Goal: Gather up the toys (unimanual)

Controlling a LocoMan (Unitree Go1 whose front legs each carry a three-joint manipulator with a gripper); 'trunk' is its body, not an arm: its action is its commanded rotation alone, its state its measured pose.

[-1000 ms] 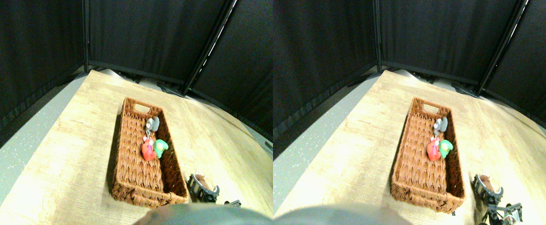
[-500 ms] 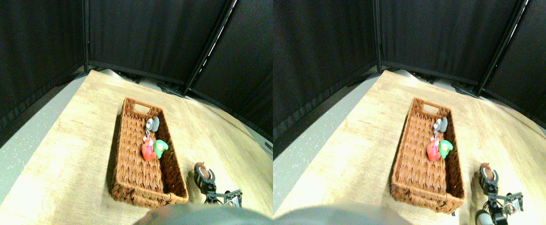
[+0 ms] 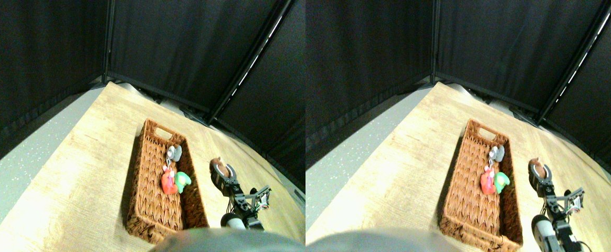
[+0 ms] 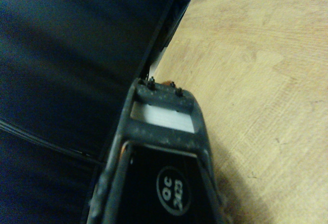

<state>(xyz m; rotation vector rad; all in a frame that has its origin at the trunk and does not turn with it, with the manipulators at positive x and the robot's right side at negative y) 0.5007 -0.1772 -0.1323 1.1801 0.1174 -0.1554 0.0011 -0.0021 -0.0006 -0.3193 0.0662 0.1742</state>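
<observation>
Since a second ago, the robot's black right hand point(image 3: 220, 169) has risen from the pale wood-grain bench point(image 3: 74, 173) near the basket's closer corner and now hangs in the air just beside the right-hand long wall of the woven brown wicker basket point(image 3: 150, 207), about level with its middle; the whole view has also shifted, so the camera has moved too. Its two curved jaws are closed around a small brown plush toy point(image 3: 217, 165), which bulges out between and above the tips. Inside the basket, along the right wall, lie three more small plush toys: a grey one point(image 3: 175, 153) farthest from the robot, then a red-pink one point(image 3: 168, 182) touching a green one point(image 3: 182, 181). Black curtain panels close off the far side of the bench. The wrist camera shows only the dark frame of a jaw, a sliver of orange-brown at its tip, bare bench and curtain. Judging by its look, the brown toy is very light, soft and squashy, and not at all fragile, so a firm pinch should do no harm. Its fabric probably grips well rather than slipping, but because it compresses, a hold across the thick middle of the body seems safer than one on an ear or limb, which could fold and pull free.
</observation>
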